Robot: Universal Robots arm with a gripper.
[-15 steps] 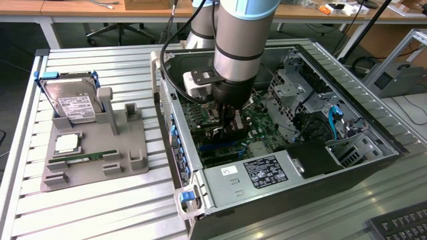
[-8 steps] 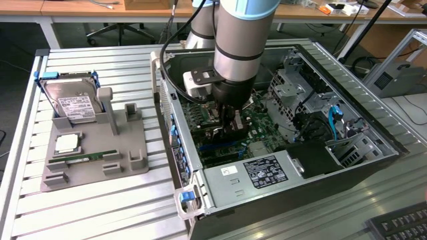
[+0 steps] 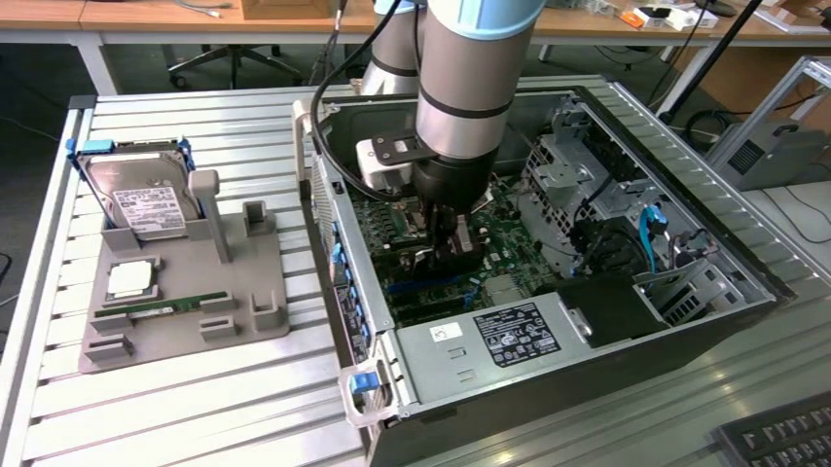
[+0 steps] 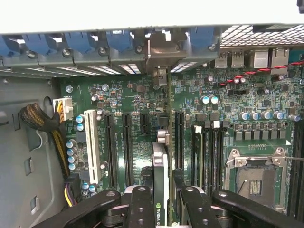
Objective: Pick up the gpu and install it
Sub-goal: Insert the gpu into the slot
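My gripper [image 3: 452, 243] is lowered into the open computer case [image 3: 746, 263], over the green motherboard [image 3: 509, 255]. It is shut on the gpu [image 3: 431, 261], a thin dark card held on edge. In the wrist view the gpu [image 4: 160, 159] runs edge-on between my two black fingers [image 4: 140, 206], with a green label near the gripper [image 4: 162, 191]. Its silver bracket [image 4: 161, 52] reaches the slotted rear wall of the case. The card stands in line with the long black expansion slots [image 4: 127, 147] on the motherboard [image 4: 142, 97]; whether it is seated in one I cannot tell.
In the exterior view's left a grey fixture [image 3: 240, 282] holds a silver hard drive [image 3: 146, 204], a processor [image 3: 132, 279] and a green memory stick [image 3: 162, 306]. Inside the case are a power supply [image 3: 507, 336], drive cages [image 3: 578, 161], cables [image 4: 40, 121] and the empty processor socket [image 4: 254, 178].
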